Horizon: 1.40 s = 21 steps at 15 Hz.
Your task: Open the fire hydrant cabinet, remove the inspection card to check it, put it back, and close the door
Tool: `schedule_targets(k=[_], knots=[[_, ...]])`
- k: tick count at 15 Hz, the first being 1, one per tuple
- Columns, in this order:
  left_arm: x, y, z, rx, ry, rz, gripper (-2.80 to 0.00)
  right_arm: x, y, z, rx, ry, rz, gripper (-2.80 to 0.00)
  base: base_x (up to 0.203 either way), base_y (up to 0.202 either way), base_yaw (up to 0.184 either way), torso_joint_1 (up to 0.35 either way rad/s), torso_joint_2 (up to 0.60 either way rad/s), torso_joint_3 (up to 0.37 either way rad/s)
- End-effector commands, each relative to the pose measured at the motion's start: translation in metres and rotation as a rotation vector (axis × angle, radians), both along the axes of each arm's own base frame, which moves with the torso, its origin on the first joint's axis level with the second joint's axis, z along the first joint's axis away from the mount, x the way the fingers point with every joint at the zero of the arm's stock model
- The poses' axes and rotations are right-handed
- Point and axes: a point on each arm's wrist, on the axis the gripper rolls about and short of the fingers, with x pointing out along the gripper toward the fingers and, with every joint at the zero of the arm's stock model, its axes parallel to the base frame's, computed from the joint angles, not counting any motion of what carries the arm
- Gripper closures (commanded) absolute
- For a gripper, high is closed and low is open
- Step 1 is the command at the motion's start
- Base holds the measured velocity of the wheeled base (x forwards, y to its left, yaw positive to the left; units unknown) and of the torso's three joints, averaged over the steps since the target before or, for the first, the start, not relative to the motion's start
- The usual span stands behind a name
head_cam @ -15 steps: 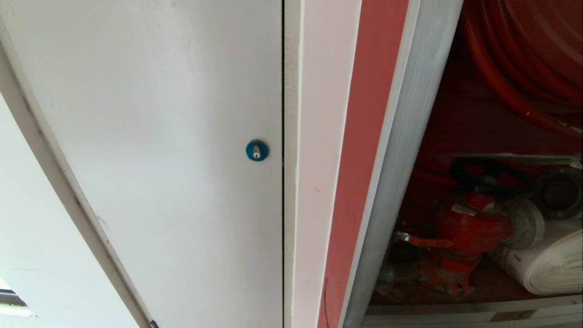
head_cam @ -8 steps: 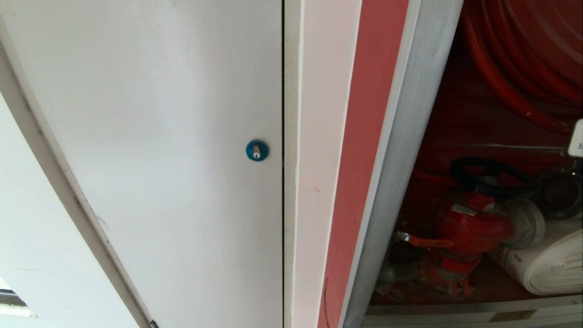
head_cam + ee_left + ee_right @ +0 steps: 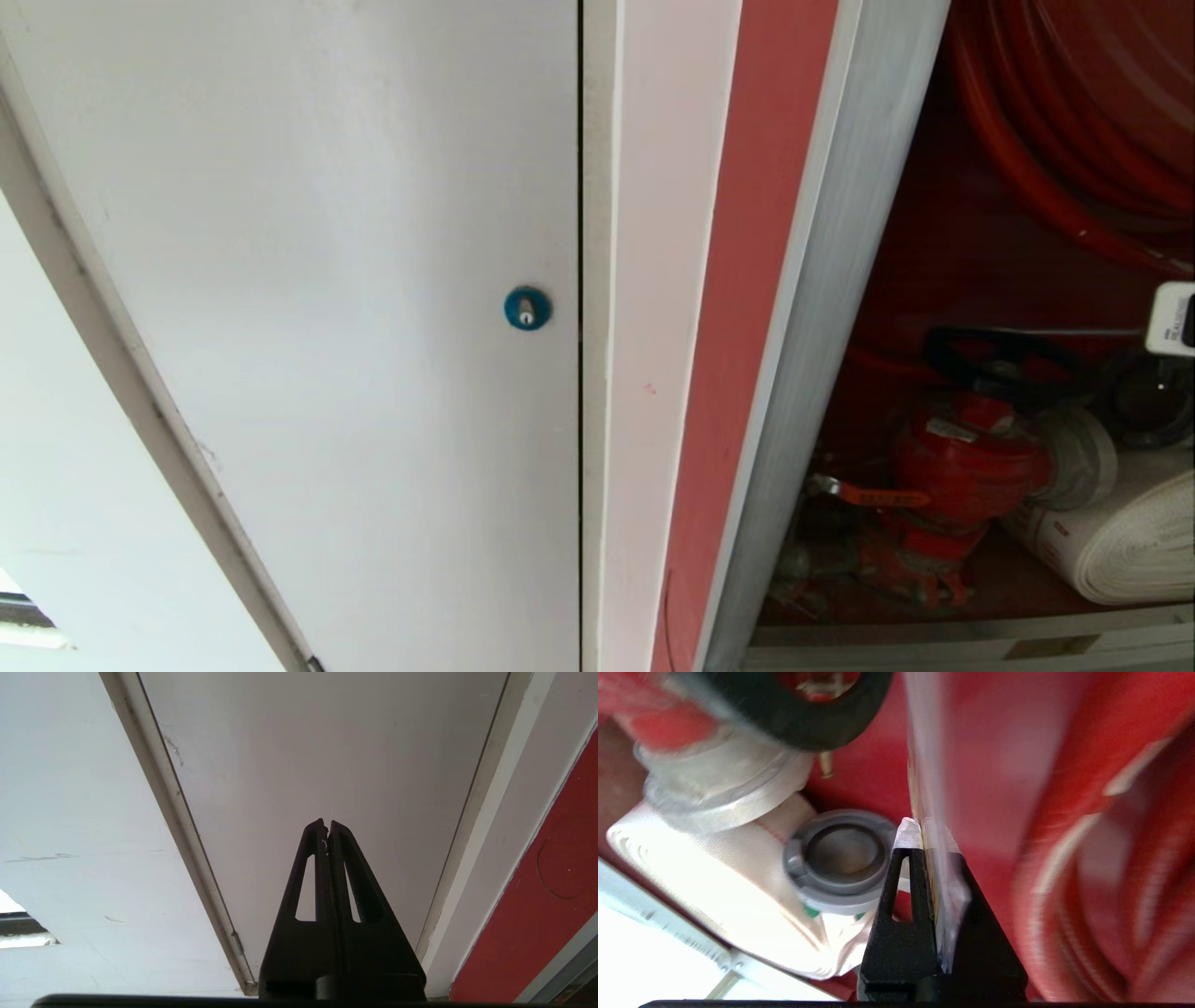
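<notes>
Right wrist view shows you the right end effector (image 3: 927, 833) pinched tight on the inspection card (image 3: 931, 793), edge-on in the middle of the frame, inside the fire hydrant cabinet (image 3: 812, 308). The rolled white hose (image 3: 728, 891) sits at lower left. The left end effector (image 3: 327, 825) is pressed together in front of a white panel (image 3: 327, 742).

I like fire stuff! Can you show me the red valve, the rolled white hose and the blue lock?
red valve (image 3: 966, 471), head view, its round body.
rolled white hose (image 3: 1134, 541), head view, its outer wrap.
blue lock (image 3: 527, 308), head view, its face.
</notes>
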Motion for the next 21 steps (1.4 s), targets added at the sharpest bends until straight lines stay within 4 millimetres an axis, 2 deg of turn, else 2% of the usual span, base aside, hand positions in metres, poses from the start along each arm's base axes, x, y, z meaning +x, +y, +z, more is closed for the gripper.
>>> schedule_targets(k=[1,8,9,10,21], knots=[[0.001,0.000,-0.003,0.001,0.012,0.000,0.00,0.000,-0.001,-0.003,-0.006,0.013,0.002,0.00,0.000,0.000,0.000,0.000,0.00,0.000],[0.001,0.000,-0.003,0.001,0.012,0.000,0.00,-0.001,-0.001,-0.005,-0.031,0.025,-0.006,0.00,0.000,0.000,0.000,0.000,0.00,0.000],[0.001,0.000,-0.003,0.001,0.012,0.000,0.00,-0.001,-0.001,-0.005,-0.035,0.024,-0.004,-0.99,0.000,0.000,0.000,0.000,0.00,0.000],[0.001,0.000,-0.003,0.001,0.012,0.000,0.00,-0.002,-0.001,-0.004,-0.037,0.017,-0.004,-2.80,0.000,0.000,0.000,0.000,0.00,0.000],[0.001,0.000,-0.003,0.001,0.012,0.000,0.00,-0.010,0.003,0.002,-0.049,-0.017,-0.003,-2.80,0.000,0.000,0.000,0.000,0.00,0.000]])
